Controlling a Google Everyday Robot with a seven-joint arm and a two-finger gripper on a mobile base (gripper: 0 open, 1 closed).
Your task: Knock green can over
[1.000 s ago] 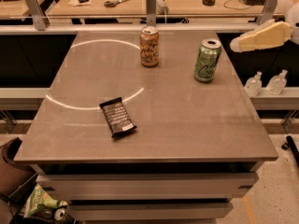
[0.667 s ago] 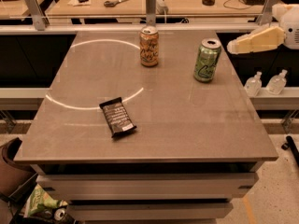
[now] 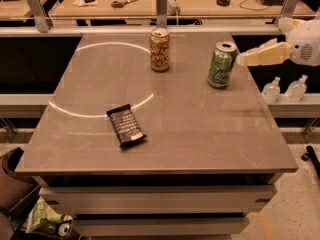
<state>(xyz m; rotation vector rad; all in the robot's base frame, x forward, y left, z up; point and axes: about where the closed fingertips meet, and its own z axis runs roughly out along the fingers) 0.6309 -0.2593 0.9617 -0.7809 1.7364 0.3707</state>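
Observation:
The pale green can (image 3: 221, 65) stands upright near the right edge of the grey table (image 3: 200, 134). An orange-tan can (image 3: 160, 50) stands upright to its left, farther back. My gripper (image 3: 244, 59) comes in from the right at can height, its cream fingers pointing left. Its tip is just right of the green can's upper half, very close to it; I cannot tell whether it touches.
A dark snack bar wrapper (image 3: 126, 125) lies left of centre on the table. Two clear bottles (image 3: 285, 89) stand on a ledge beyond the right edge. A desk with scissors (image 3: 124, 3) lies behind. A bag and litter (image 3: 47, 219) sit on the floor at lower left.
The gripper has moved left toward the green can, closing most of the gap. The cans and the wrapper have not moved.

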